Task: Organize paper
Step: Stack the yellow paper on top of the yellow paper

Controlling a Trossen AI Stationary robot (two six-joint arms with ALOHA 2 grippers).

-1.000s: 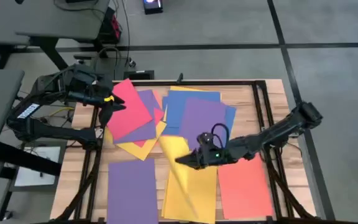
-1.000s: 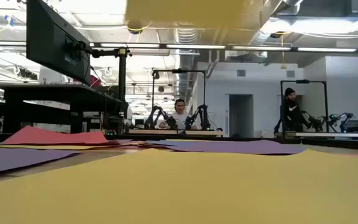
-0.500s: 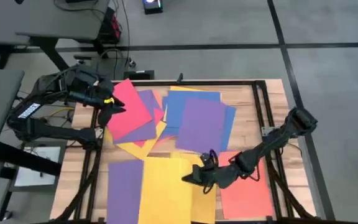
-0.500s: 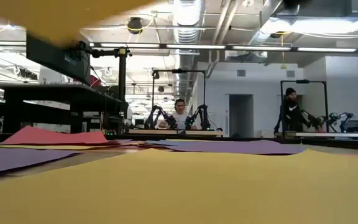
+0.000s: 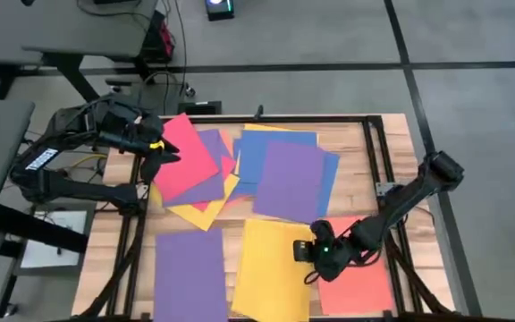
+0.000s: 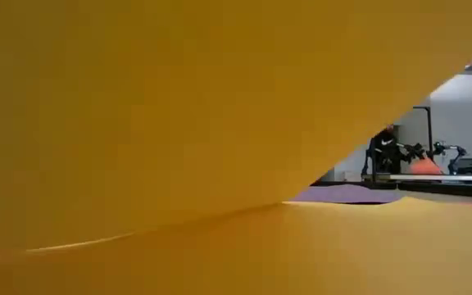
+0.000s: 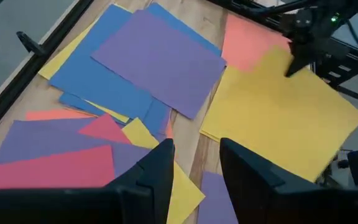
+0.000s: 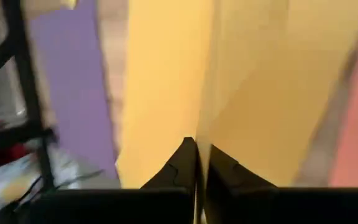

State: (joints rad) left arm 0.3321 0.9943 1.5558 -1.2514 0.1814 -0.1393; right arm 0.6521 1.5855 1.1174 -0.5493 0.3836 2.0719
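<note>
The paper lies spread over the wooden table (image 5: 392,148). A loose pile of red (image 5: 184,154), purple (image 5: 289,174), blue and yellow sheets lies at the far middle. A purple sheet (image 5: 190,273), yellow sheets (image 5: 271,268) and an orange-red sheet (image 5: 356,273) lie along the near edge. My right gripper (image 5: 309,253) is shut on the top yellow sheet (image 8: 166,81) at that sheet's right side. My left gripper (image 5: 159,154) stands open over the pile's left end, its fingers (image 7: 160,168) holding nothing. My right gripper pinches the top yellow sheet by its right edge (image 8: 199,134) between its two fingers, one layer. The fingers point steeply down at the table. The held edge is raised, and the sheet sags onto the yellow sheet (image 6: 318,246) beneath it.
Black frame rails (image 5: 378,170) run along the table's sides, and the right arm (image 5: 409,192) reaches in over the right one. Beyond the table the low view shows a person (image 6: 383,152) at another bench.
My right gripper has carried the yellow sheet from the table's middle toward the near edge, then a little to the right. The sheet, which hung out to the left half a second ago, now lies over the yellow sheet at the near middle.
</note>
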